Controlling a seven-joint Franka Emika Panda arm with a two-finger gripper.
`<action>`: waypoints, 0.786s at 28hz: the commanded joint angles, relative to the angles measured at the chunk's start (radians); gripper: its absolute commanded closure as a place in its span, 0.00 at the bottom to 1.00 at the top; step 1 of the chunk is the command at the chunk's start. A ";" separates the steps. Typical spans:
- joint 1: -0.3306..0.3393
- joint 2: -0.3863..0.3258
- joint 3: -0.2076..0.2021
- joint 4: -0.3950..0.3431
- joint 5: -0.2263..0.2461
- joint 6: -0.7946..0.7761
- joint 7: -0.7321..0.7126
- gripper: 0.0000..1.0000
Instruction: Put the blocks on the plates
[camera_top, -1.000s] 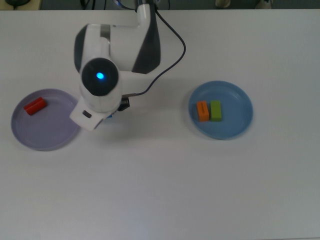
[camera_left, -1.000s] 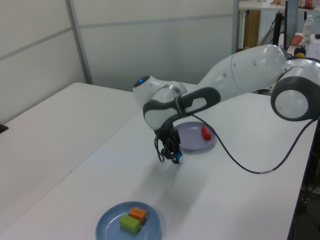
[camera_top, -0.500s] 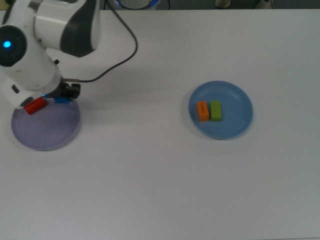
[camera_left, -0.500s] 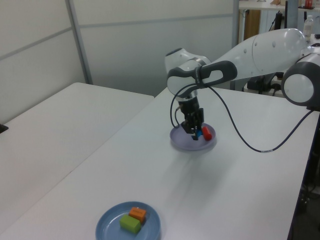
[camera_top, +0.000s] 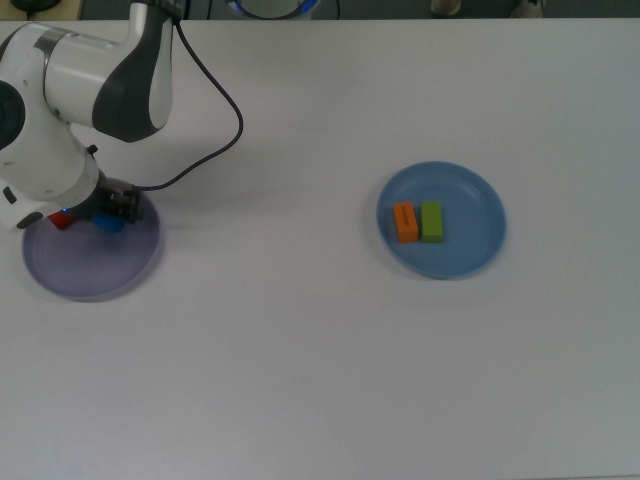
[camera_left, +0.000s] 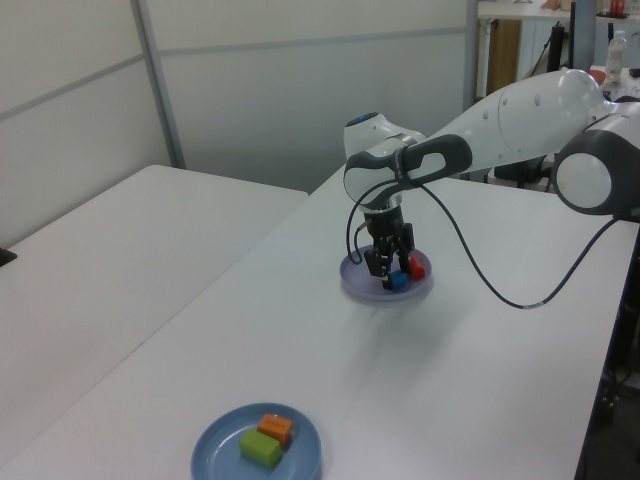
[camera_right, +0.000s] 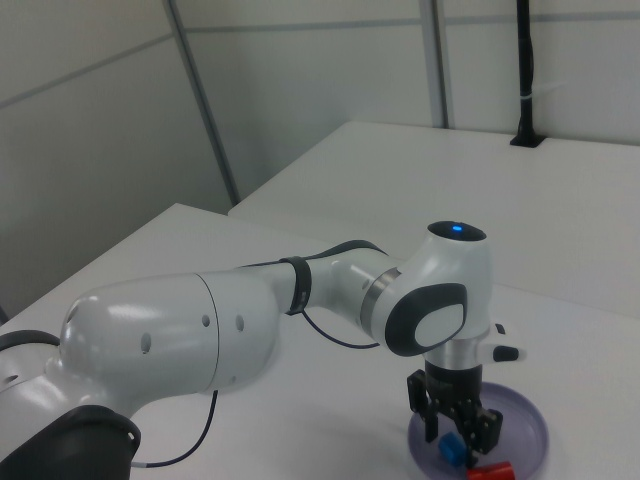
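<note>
The pale purple plate (camera_top: 92, 262) lies at the top view's left, with my gripper (camera_right: 458, 432) low over it. Its fingers (camera_right: 430, 418) stand apart, open, and the short blue block (camera_right: 455, 450) rests on the plate between them. The blue block (camera_left: 397, 282) lies close beside the red block (camera_left: 416, 268) on that plate (camera_left: 360, 291). In the top view the arm hides most of the red block (camera_top: 58, 220). The light blue plate (camera_top: 475, 190) at the top view's right holds the orange block (camera_top: 405, 222) and the green block (camera_top: 432, 221) side by side.
A black cable (camera_top: 215, 120) loops from the arm over the white table (camera_top: 300, 350). The arm's bulk covers the purple plate's far edge in the top view. A second white table (camera_left: 110, 250) stands at the left view's left.
The gripper has moved from beside the purple plate to over the plate, near the red block. The blue block it carried now rests on the plate and the fingers have parted.
</note>
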 joint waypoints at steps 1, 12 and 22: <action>0.006 -0.023 -0.005 -0.009 0.019 0.005 0.012 0.00; 0.041 -0.110 0.006 -0.001 0.005 -0.043 0.009 0.00; 0.142 -0.225 0.004 0.000 -0.004 -0.060 0.007 0.00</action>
